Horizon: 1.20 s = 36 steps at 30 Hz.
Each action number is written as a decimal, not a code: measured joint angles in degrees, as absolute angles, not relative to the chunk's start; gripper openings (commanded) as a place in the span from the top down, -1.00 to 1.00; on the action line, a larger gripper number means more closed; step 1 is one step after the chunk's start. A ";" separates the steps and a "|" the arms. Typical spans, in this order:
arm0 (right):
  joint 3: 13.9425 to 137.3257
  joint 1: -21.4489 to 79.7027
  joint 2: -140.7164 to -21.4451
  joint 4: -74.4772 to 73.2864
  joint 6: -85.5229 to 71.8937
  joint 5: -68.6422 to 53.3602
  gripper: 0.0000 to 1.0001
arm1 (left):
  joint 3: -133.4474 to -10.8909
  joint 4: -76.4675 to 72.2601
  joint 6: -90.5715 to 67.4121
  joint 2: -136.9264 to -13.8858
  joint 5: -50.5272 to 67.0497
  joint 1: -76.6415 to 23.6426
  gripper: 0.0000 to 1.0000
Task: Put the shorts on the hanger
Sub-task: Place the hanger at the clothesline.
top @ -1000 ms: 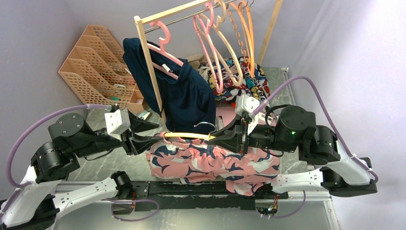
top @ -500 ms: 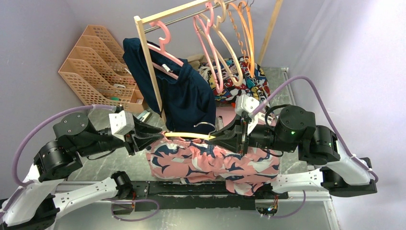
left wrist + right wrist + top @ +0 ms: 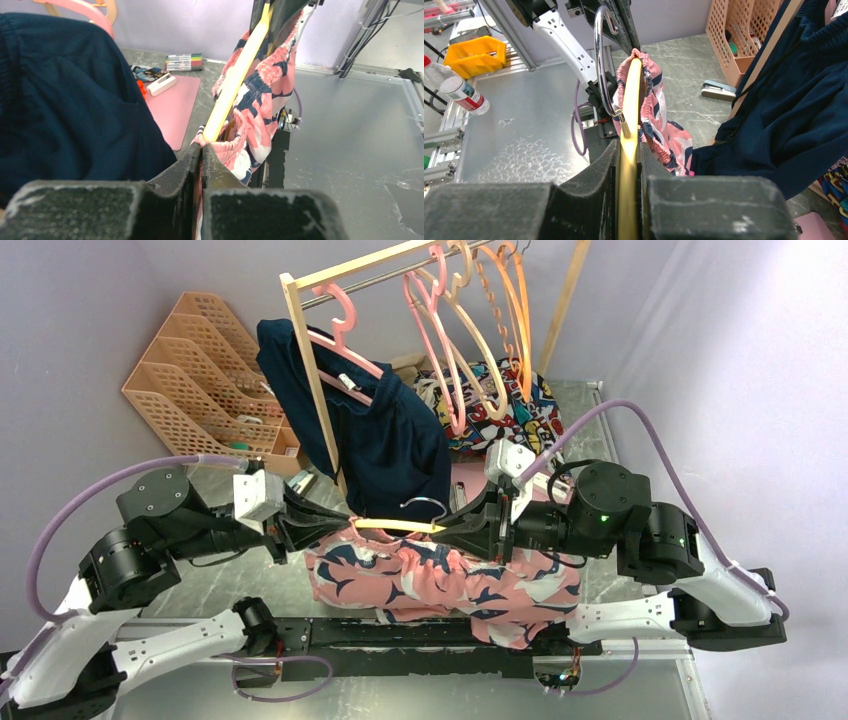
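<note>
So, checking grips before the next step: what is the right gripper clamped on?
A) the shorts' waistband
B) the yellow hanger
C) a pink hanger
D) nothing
B: in the right wrist view the right gripper has both jaws pressed against the yellow hanger.

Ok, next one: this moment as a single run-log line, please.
left gripper: shut on shorts waistband | right gripper: shut on hanger | shorts: waistband around one hanger end

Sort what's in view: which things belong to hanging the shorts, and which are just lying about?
In the job: shorts; yellow hanger; left fingers, shut on the shorts; right fingers, shut on the hanger.
Lying about: navy garment; cartoon-print cloth; wooden rail; peach trays; pink mat; marker pack.
</note>
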<state>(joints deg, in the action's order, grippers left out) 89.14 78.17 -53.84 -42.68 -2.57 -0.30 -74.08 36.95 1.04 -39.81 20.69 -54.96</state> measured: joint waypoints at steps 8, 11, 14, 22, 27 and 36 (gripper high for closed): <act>88.09 78.15 -53.87 -42.02 -2.57 -0.54 1.00 | -74.08 32.34 -0.69 -43.03 25.98 -54.96 0.86; 87.83 78.15 -54.19 -41.47 -2.57 -0.62 1.00 | -74.08 30.35 -1.54 -44.07 27.57 -54.96 0.48; 87.99 78.17 -54.87 -41.36 -2.57 -0.73 1.00 | -74.15 29.61 -1.93 -44.75 28.12 -54.96 -0.21; 89.01 78.17 -54.54 -39.66 -2.57 -0.64 1.00 | -77.69 30.26 -1.87 -43.68 27.59 -54.96 -0.76; 89.27 78.17 -53.34 -37.08 -2.52 -0.64 1.00 | -84.34 29.32 -1.06 -44.01 28.56 -54.96 -0.80; 91.05 78.17 -55.79 -35.22 -2.55 -1.04 1.00 | -91.35 28.88 0.62 -54.50 36.91 -54.96 -0.79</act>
<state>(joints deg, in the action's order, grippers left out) 91.05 78.17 -55.79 -35.22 -2.55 -1.04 -91.35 28.88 0.62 -54.50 36.91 -54.96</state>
